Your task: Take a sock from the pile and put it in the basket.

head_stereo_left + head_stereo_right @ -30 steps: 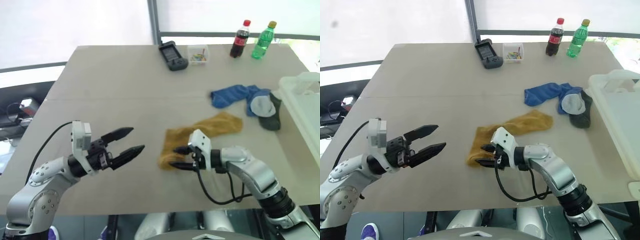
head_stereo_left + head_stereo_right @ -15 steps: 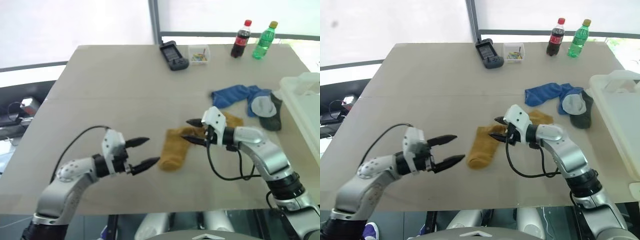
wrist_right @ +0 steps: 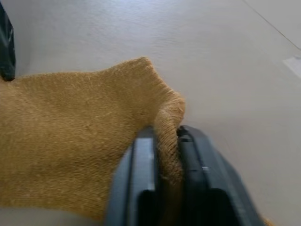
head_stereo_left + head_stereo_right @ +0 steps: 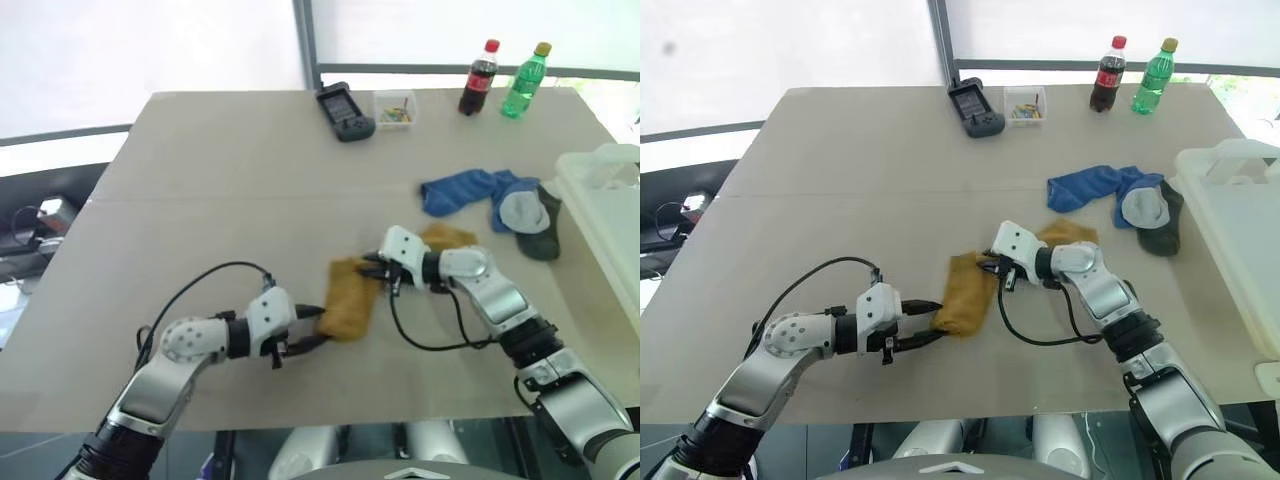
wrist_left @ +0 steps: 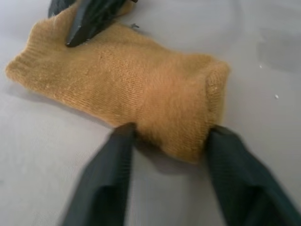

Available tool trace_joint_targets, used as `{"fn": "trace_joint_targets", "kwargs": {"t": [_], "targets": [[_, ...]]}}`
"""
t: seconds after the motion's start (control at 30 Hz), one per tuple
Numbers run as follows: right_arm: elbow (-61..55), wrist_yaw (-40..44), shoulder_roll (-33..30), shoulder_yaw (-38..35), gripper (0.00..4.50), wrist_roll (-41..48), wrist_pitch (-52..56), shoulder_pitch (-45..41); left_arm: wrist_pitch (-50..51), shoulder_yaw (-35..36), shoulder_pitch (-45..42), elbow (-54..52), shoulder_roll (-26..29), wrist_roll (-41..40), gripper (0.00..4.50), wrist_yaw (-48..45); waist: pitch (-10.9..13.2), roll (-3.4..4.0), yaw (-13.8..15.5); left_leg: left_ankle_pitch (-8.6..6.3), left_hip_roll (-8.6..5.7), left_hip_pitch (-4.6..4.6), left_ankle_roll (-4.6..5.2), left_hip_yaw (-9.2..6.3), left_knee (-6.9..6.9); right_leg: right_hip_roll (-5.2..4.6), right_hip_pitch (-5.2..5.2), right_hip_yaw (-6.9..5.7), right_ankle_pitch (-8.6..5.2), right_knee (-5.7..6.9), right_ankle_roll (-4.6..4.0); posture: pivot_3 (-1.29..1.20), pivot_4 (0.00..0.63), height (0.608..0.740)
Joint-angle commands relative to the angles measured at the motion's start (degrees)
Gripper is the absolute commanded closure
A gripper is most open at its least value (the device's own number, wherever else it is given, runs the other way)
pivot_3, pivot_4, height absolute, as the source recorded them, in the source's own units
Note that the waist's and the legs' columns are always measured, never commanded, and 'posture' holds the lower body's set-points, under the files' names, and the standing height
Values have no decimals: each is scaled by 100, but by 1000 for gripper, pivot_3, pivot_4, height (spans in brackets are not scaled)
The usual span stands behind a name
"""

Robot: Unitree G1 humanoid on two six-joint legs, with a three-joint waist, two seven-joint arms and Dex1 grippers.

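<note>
**Both grippers at the mustard sock, mid-table**

From left to right. My left gripper lies low over the table, its two black fingers set on either side of the near end of the mustard-yellow sock; in the left wrist view the fingers touch the fabric on both sides but have not pressed it flat, so I cannot tell whether this is a grip. The sock lies flat on the table between my two arms. My right gripper meets its far end, and the right wrist view shows its fingers clamped tight on a raised fold of the sock's edge. Farther right lie the blue sock and the dark grey sock with its light grey patch, touching one another. The basket stands at the table's right edge, just beside the grey sock.
</note>
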Motion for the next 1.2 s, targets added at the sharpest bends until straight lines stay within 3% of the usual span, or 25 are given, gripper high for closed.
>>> {"fn": "trace_joint_targets", "kwargs": {"t": [0.03, 0.07, 0.37, 0.77, 0.9, 1.07, 1.2], "targets": [[-713, 56, -198, -201, 4500, 82, 230, 291, -287, 290, 99, 174, 280, -54, 4228, -285, 0, 0, 6, 0, 0, -1, 0, -1, 0, 0, 0, -1, 0, -1, 0, 0, 150, 740], [-969, -3, -218, -288, 4500, 155, 360, 393, -369, 385, 135, 221, 371, -117, 4430, -394, 0, 0, 6, 0, 0, -3, 0, -2, 0, 0, -1, -1, 0, -2, 0, 0, 150, 740], [-2893, -312, -542, -451, 4500, 314, 1528, 1363, -783, 665, 4, 701, 775, -502, 4430, -1337, 3, 5, 32, -1, 0, -8, 0, -6, -1, -2, -4, -2, 0, -3, 0, 0, 150, 740], [-3985, -844, -1268, -950, 4500, 317, 2408, 2768, -1034, 246, -446, 991, 590, -288, 4430, -1725, 1, 0, 28, -1, -3, -16, 1, -13, 3, -8, -3, -6, 0, -9, 1, 0, 150, 740], [-4296, -1663, -1121, -1325, 4500, 124, 2899, 3337, -1154, 61, -781, 1146, 331, -202, 4430, -1674, -4, -4, 48, -1, -3, -12, 0, -16, 7, -10, 2, -4, 0, -1, 1, 0, 150, 740], [-5052, -2102, -1053, -1508, 4500, 237, 3446, 3919, -1242, 27, -903, 1188, 195, -308, 4430, -1781, -9, -11, 35, -1, -4, -11, 1, -15, 12, -9, 3, -2, 4, -1, 6, 0, 150, 740], [-5256, -2380, -984, -1420, 4500, 204, 3579, 4075, -548, 88, -1094, 1065, 47, -800, 4430, -1806, -11, -15, 32, -1, -4, -13, 1, -16, 14, -9, 3, -4, 4, -1, 6, 0, 150, 740]]}}
